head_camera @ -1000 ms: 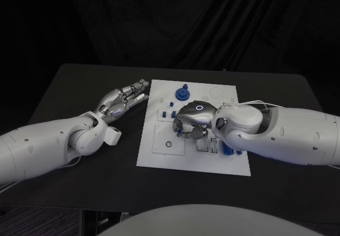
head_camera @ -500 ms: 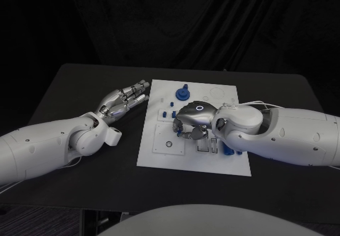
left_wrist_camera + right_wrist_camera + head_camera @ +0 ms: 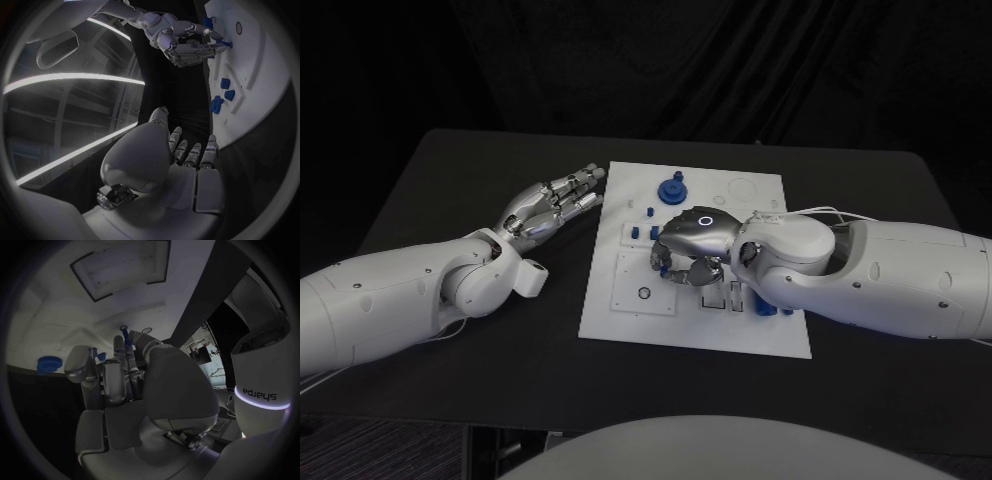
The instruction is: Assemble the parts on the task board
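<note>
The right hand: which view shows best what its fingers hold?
The left wrist view: the right hand shows from the side, pinching a blue part over the task board. In the head view its fingertips show, with the blue part between them; the right wrist view shows it partly.

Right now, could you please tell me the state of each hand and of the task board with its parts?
left hand: open, fingers stretched out, beside the board's edge, holding nothing.
right hand: over the board, fingers curled onto a thin blue part.
task board: flat on the table.
large blue part: upright on the board, untouched.
</note>
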Controlling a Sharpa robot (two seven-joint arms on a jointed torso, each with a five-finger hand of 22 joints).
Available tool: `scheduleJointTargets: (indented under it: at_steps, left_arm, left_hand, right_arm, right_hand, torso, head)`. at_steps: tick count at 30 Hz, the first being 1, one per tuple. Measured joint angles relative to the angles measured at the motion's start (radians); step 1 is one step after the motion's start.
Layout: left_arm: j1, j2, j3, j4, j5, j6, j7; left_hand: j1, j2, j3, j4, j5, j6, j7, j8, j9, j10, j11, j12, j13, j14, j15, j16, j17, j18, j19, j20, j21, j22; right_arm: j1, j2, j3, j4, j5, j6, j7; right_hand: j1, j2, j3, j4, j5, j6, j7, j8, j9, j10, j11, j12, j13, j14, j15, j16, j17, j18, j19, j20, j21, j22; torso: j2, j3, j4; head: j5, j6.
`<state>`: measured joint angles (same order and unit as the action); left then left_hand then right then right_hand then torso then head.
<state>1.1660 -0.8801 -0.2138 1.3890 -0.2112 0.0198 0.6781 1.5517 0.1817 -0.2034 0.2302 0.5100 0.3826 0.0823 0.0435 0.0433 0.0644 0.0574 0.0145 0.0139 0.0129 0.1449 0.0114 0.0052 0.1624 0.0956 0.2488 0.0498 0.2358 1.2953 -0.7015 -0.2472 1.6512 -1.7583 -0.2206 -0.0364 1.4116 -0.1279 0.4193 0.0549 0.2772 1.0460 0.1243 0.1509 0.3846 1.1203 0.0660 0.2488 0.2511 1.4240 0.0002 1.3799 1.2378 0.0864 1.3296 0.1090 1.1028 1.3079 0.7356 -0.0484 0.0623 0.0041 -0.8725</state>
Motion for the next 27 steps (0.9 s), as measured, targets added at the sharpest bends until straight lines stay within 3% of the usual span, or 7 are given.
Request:
scheduleJointTargets:
  at_steps: [27]
  left_arm:
    - [-0.001, 0.001, 0.0, -0.001, 0.0, 0.013, 0.0]
  left_hand:
    - [0.0, 0.0, 0.006, 0.0, 0.004, 0.01, 0.01, 0.0, 0.001, -0.004, 0.004, 0.0, -0.001, 0.0, 0.007, 0.0, 0.0, 0.0, 0.004, 0.004, 0.004, 0.004]
  right_arm:
    - [-0.004, 0.002, 0.0, -0.012, 0.0, 0.002, -0.001]
  right_hand:
    - [0.0, 0.0, -0.003, -0.003, 0.0, 0.0, 0.0, -0.002, 0.001, 0.0, 0.0, -0.004, 0.0, 0.0, 0.0, -0.001, -0.002, 0.0, 0.0, 0.0, 0.0, 0.0]
  torso:
    - [0.0, 0.0002, -0.0011]
  head:
    - [0.0, 0.0]
